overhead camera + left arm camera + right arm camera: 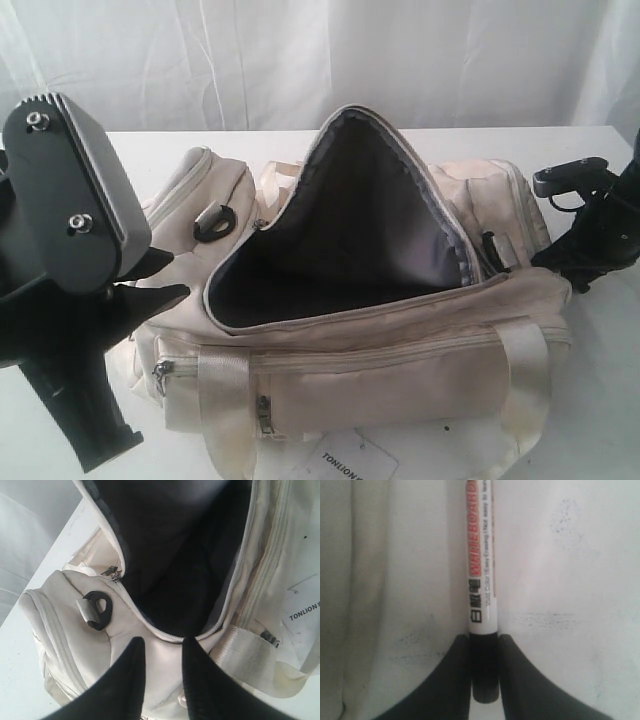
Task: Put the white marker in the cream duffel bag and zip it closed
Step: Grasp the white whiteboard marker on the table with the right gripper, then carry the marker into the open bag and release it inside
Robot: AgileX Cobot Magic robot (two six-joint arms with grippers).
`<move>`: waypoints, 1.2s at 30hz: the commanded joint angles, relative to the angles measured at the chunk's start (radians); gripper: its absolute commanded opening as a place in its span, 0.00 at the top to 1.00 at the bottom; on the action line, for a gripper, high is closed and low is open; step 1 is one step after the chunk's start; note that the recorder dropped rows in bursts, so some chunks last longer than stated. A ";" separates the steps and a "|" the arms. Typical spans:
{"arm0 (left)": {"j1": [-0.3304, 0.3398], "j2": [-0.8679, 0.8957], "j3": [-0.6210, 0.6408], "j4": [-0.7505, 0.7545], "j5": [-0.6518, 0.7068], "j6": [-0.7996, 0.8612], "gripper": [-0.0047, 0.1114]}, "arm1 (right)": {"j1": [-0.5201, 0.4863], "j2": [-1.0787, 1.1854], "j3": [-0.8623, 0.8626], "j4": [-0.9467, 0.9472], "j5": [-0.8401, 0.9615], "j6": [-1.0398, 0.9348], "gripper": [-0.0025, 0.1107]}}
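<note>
Right gripper (pixel 484 641) clenched on white marker (pixel 481 555) cap; left gripper (pixel 162 646) half-spread in the air, clear of unzipped cream duffel bag (pixel 400 370), empty.

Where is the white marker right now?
The white marker lies on the white table at the right end of the cream duffel bag, its black end between the fingers of the right gripper; only the right wrist view shows it.

Bright, even light bleaches the white desk (pixel 605 400) and the white curtain (pixel 300 50) behind it. The dark lining of the soft cream fabric duffel bag (pixel 400 370) loses detail in shadow. The right wrist view is soft and grainy: print on the slim white marker (pixel 481 580) blurs.
</note>
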 commanded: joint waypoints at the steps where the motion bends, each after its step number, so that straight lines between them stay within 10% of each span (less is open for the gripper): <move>1: -0.005 -0.008 -0.006 -0.002 0.005 -0.010 0.68 | -0.014 -0.047 0.003 -0.004 -0.008 0.022 0.98; 36: -0.005 -0.008 -0.006 0.023 -0.030 -0.010 0.68 | 0.050 -0.905 0.007 0.165 0.530 0.056 0.98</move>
